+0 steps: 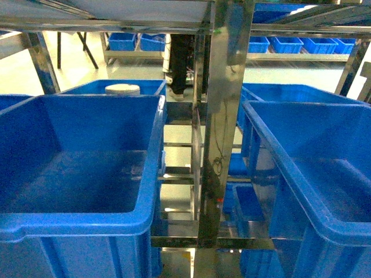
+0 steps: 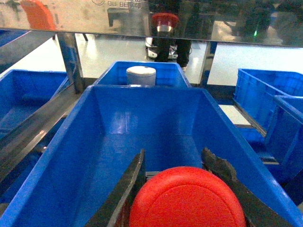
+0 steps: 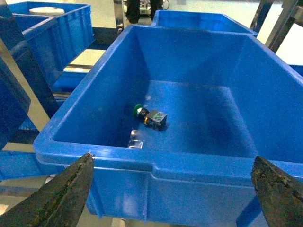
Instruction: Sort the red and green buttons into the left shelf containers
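Observation:
The red button (image 2: pixel 187 198) fills the bottom of the left wrist view, its domed cap facing the camera. My left gripper (image 2: pixel 173 151) is shut on it, one dark finger on each side, hanging over a large blue bin (image 2: pixel 142 89) whose floor looks bare. The green button (image 3: pixel 149 116) lies on its side on the floor of another large blue bin (image 3: pixel 189 52). My right gripper (image 3: pixel 173 158) is open in front of that bin's near rim, holding nothing. Neither gripper shows in the head view, only the left bin (image 1: pixel 75 223) and the right bin (image 1: pixel 301 174).
A shiny steel shelf post (image 1: pixel 223 116) stands between the two front bins. Behind the left bin is another blue bin holding a white round lid (image 1: pixel 122 88). A steel shelf (image 2: pixel 142 16) runs close overhead. More blue bins and a person's legs (image 1: pixel 177 58) are further back.

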